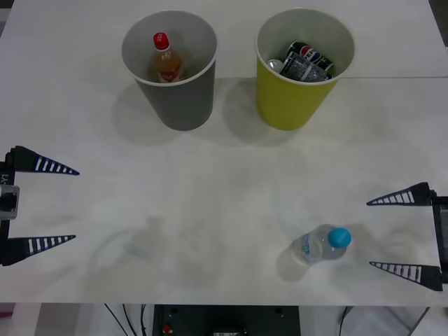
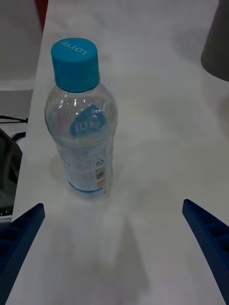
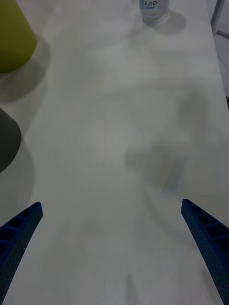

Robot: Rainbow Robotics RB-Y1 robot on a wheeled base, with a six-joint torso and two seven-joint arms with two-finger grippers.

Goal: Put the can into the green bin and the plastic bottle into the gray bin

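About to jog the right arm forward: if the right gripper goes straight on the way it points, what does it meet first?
Most likely the plastic bottle, standing upright just ahead of the open right gripper and a little off its centre line, so one finger might clip it rather than both straddling it.

Bright, even overhead light. Soft shadows pool on the white table point(image 1: 224, 196) beside the gray bin point(image 1: 175, 91) and green bin point(image 1: 294, 98). Left wrist view shows slight smearing.

2 bins point(image 1: 169, 70); 2 bottles point(image 1: 320, 244); perhaps 2 cans point(image 1: 306, 61).
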